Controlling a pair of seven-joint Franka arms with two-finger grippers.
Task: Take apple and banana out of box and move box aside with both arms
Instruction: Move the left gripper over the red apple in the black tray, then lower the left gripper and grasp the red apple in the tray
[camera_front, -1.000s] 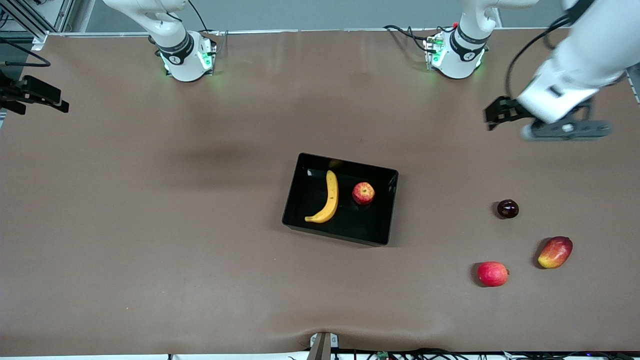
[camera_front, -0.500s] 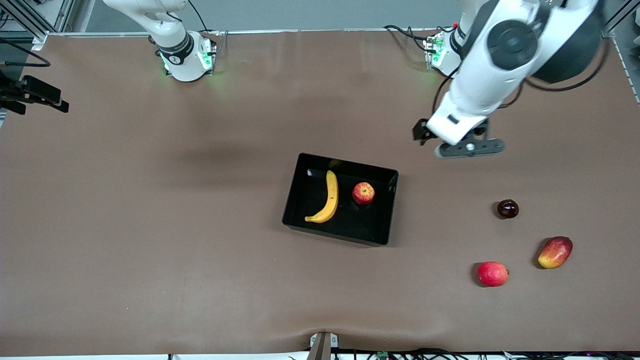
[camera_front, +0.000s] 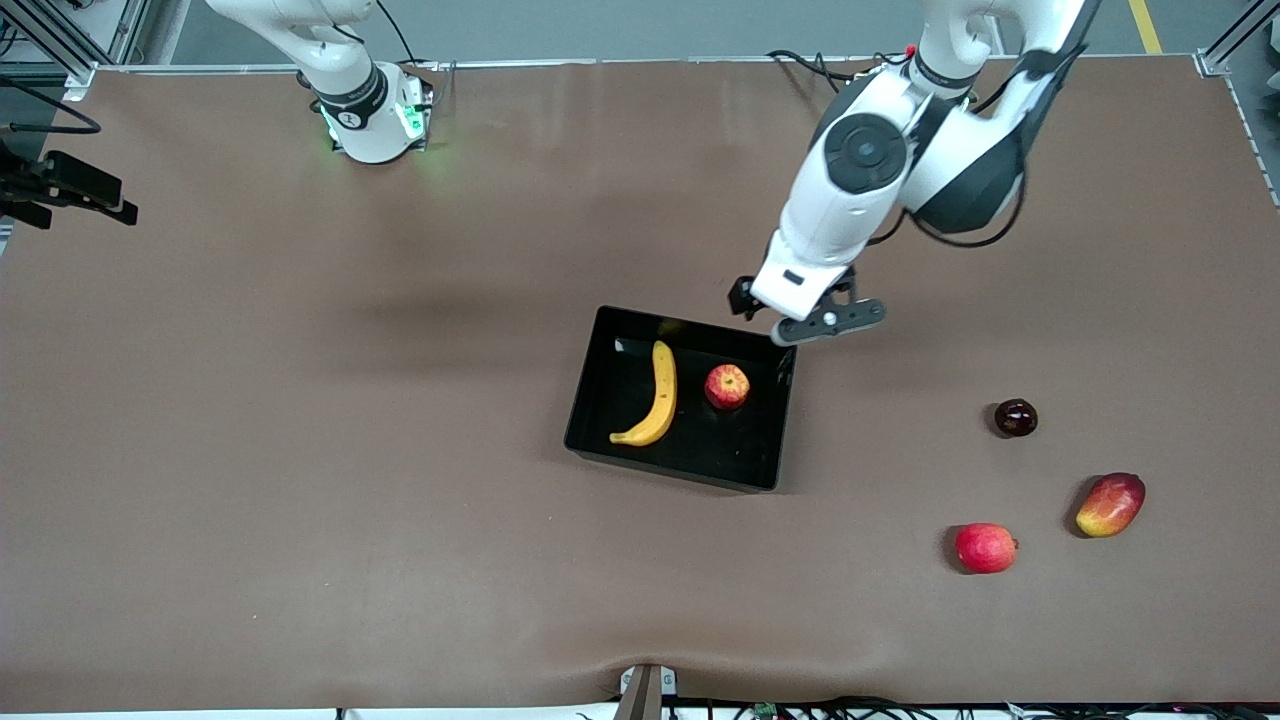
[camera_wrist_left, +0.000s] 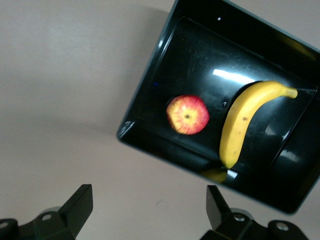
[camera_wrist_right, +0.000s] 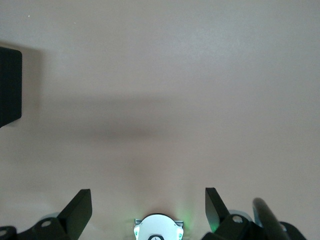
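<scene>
The black box (camera_front: 700, 448) sits mid-table with the yellow banana (camera_front: 660, 395) and the small red apple (camera_front: 727, 386) lying in it, apart from each other. My left gripper (camera_front: 775, 312) hangs open and empty over the table just off the box's corner on the side toward the robots' bases. The left wrist view shows its open fingers (camera_wrist_left: 75, 210) over bare table, with the box (camera_wrist_left: 150, 95), apple (camera_wrist_left: 187, 114) and banana (camera_wrist_left: 240, 125) ahead. My right gripper (camera_wrist_right: 149, 207) is open and empty off to the side of its own base (camera_wrist_right: 158, 227), at the left edge of the front view; the box's corner (camera_wrist_right: 10, 85) shows in its wrist view.
Toward the left arm's end of the table lie a dark round fruit (camera_front: 1015, 417), a red-yellow mango (camera_front: 1110, 504) and a red apple (camera_front: 986, 547), all nearer the front camera than the left gripper. My right gripper (camera_front: 70, 185) sticks in at the right arm's end.
The left arm has swung from the left arm's end of the table toward the box and lowered its open gripper beside the box's corner. The fruits and box have not moved.
</scene>
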